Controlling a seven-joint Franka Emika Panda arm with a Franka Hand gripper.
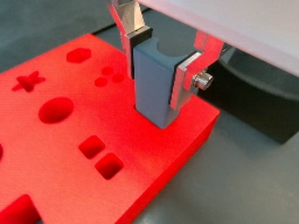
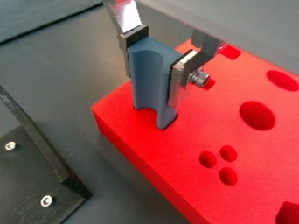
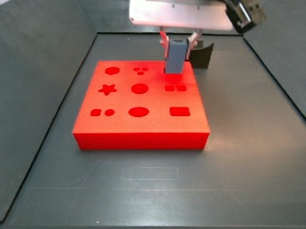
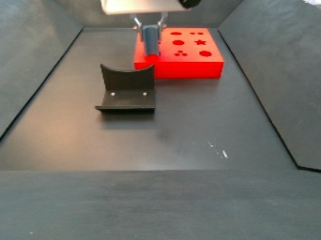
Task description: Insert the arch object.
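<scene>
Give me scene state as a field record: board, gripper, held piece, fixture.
red board: flat on the floor, star, round and square holes open
gripper: above a board corner, fingers shut on the blue-grey piece
blue-grey piece: upright, lower end at the board's top near its edge; cannot tell if seated
fixture: on the floor, apart from the board

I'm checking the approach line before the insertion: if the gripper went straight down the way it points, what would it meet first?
The gripper, shut on the blue-grey piece, points down at the red board. The piece's lower end looks already at the board's top near a corner, so the board comes first; depth is unclear.
</scene>
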